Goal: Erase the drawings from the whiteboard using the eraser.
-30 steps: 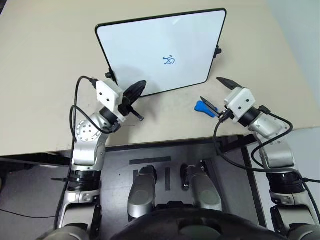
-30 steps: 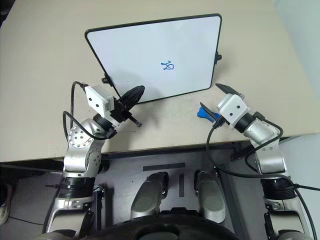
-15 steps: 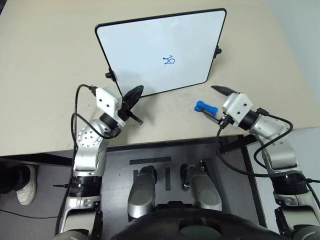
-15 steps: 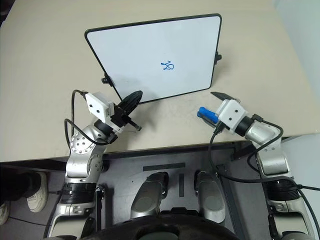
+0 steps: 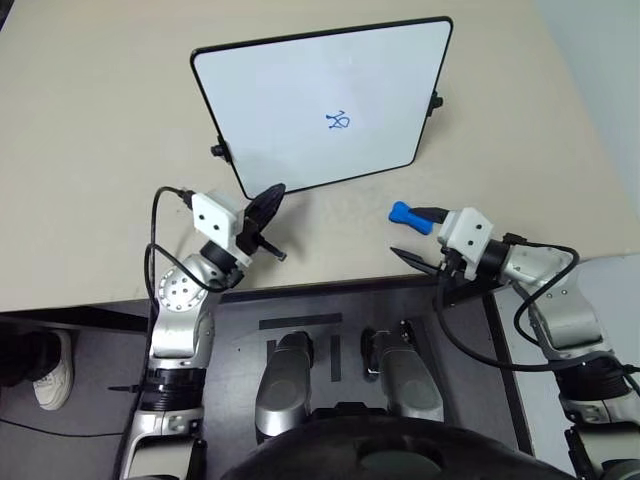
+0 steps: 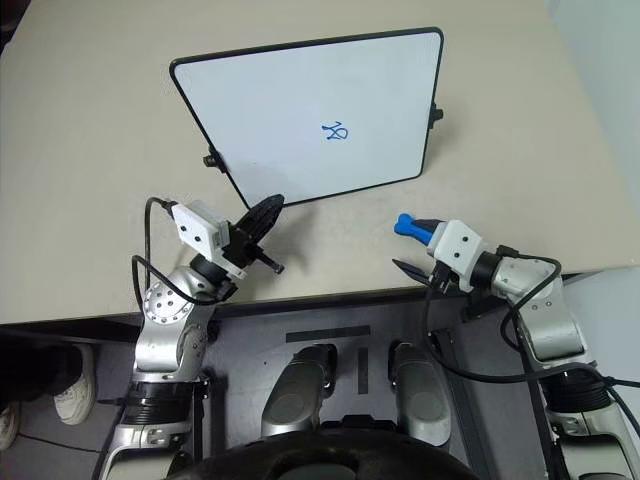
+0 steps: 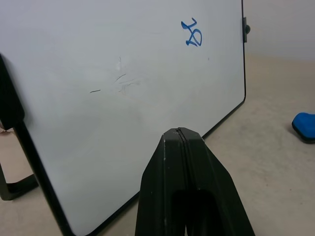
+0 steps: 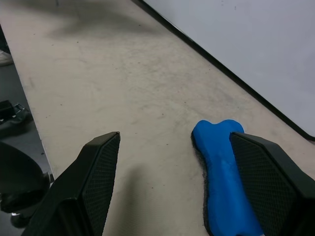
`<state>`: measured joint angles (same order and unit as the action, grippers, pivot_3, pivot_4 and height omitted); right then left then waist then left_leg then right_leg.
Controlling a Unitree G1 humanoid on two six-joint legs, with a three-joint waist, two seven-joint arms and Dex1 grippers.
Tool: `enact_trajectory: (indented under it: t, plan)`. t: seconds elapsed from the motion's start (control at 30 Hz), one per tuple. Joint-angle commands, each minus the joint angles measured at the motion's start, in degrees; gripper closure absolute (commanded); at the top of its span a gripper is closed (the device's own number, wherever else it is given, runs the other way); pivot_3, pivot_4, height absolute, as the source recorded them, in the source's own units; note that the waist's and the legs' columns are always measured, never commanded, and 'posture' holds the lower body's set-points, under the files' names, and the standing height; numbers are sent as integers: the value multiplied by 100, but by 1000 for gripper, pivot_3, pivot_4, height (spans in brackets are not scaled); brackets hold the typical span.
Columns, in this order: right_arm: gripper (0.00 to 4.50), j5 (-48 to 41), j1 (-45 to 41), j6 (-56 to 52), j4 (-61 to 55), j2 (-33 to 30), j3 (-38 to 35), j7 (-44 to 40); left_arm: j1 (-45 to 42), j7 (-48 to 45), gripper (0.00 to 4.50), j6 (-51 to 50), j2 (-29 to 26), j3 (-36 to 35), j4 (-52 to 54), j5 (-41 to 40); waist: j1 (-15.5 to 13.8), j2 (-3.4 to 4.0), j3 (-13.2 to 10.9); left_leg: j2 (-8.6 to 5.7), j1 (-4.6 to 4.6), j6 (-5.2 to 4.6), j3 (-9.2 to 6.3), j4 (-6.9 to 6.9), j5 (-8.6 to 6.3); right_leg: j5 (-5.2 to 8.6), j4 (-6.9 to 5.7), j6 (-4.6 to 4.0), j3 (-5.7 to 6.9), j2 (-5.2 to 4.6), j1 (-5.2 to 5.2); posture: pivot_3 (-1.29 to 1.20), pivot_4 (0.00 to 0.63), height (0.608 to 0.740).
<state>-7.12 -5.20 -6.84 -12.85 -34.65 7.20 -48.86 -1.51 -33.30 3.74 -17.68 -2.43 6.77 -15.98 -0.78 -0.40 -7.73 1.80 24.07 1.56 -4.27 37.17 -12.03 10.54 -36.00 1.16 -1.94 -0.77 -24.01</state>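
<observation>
Right pincer (image 5: pixel 412 234): released, fingers spread wide and tipped down toward the tabletop (image 5: pixel 100 150); one finger lying just beside the eraser, the other well off to the far side, with bare surface between. Nothing grasped yet.
Eraser (image 8: pixel 224 182): blue, bow-shaped, flat on the tabletop, hard against the inner face of one right finger rather than centred in the gap; near the lower right corner of the whiteboard but apart from it.
Left pincer (image 7: pixel 182 147): clenched on nothing, tips pressed together, held just short of the whiteboard's lower edge, near its left corner; probably parked there to brace the board during wiping.
Whiteboard (image 5: pixel 290 110): propped at a tilt on its stand, face turned toward both pincers, so reachable without lifting.
Drawings (image 5: pixel 339 122): small blue scribble right of centre on the board, beyond and to the left of the right pincer; untouched.
Step in hand: lining up on the eraser; likely needs a sideways shift to centre it before closing.
</observation>
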Motion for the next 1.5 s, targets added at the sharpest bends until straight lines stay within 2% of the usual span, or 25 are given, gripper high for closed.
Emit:
enact_trajectory:
  t: [0.03,0.4,0.5,0.8,1.1,1.27,1.37,1.5]
  plan:
    - [740,-8,-146,134,213,-23,-45,-36,41,24,4500,88,51,68,264,1,0,0,0,0,0,0,0,0,0,0,0,0,0,0,0,0,150,740]
    - [740,40,-455,352,952,9,20,-94,-12,67,4500,154,97,92,179,34,0,0,0,0,-1,-1,-1,0,0,-8,-2,-13,-1,-1,0,0,150,740]
    - [1335,54,-502,392,1081,27,28,-83,-18,83,4500,168,101,97,165,41,0,0,0,0,-1,-1,-1,0,0,-13,-2,-22,-1,-1,0,0,150,740]
    - [4404,190,-551,632,1266,52,32,50,-3,114,4500,199,109,127,168,47,2,-2,1,1,-3,-1,-1,0,0,-13,-3,-22,0,-1,2,0,150,740]
    - [4458,343,-823,937,953,-10,-52,84,-14,74,4500,234,32,31,93,15,4,-1,1,1,-3,-2,-1,1,1,-27,-3,-43,0,-1,2,0,150,740]
    - [4458,441,-1595,1196,492,174,85,104,-51,54,4500,240,34,39,46,13,26,-1,0,1,-3,-2,-1,0,1,-27,-3,-44,0,0,-1,0,150,740]
    - [4458,735,-2175,1713,749,400,252,253,-109,48,4500,251,59,66,-15,19,56,-1,0,3,-3,-2,-1,0,2,-30,-4,-49,0,1,-4,0,150,740]
    - [4458,1317,-2851,2763,1742,578,507,509,-181,47,4500,287,92,91,-88,30,30,-1,1,4,-2,-4,-7,0,2,-32,-4,-53,3,-1,-7,0,150,740]
